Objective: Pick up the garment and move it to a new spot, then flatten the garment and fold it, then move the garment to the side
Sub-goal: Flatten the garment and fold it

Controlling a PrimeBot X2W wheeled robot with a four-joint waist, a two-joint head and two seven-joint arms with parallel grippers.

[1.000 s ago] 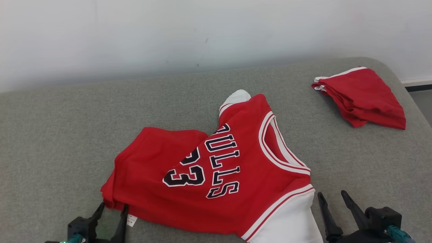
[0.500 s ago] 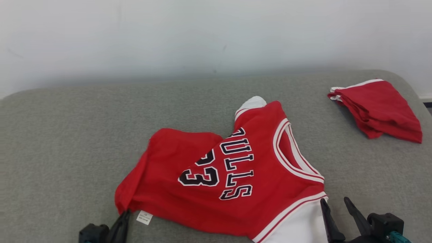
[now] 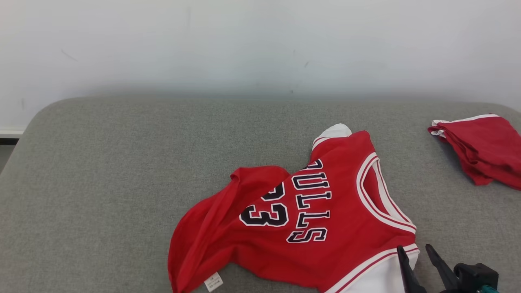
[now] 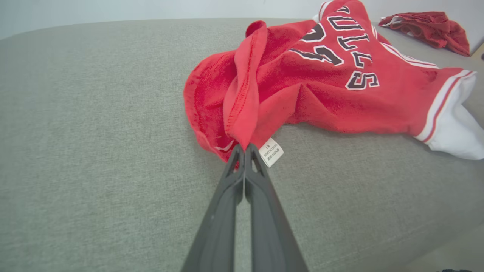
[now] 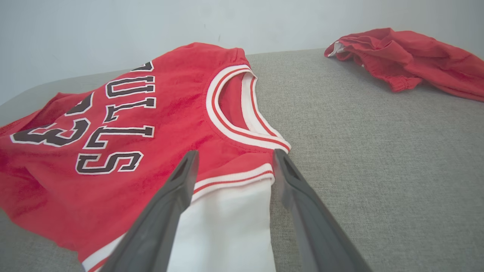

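The garment is a red jersey (image 3: 309, 228) with black lettering, white trim and white sleeves, lying crumpled on a grey cushion (image 3: 101, 183). In the left wrist view my left gripper (image 4: 244, 147) is shut on the jersey's (image 4: 321, 87) hem corner, beside a small white label (image 4: 270, 152); the hem is bunched and raised there. At the lower right my right gripper (image 3: 415, 249) is open. In the right wrist view the right gripper (image 5: 235, 155) hovers over the jersey's (image 5: 151, 124) near white sleeve, below the collar, with nothing between its fingers.
A folded pair of red shorts (image 3: 484, 148) lies at the cushion's far right, also seen as the shorts (image 5: 408, 60) beyond the collar. A white wall (image 3: 244, 40) stands behind. The cushion's rounded left edge (image 3: 16, 142) drops off to the floor.
The head camera has swung, shifting the whole picture rightward. My left gripper went from open at the hem corner to shut on it, and that corner is now bunched up.
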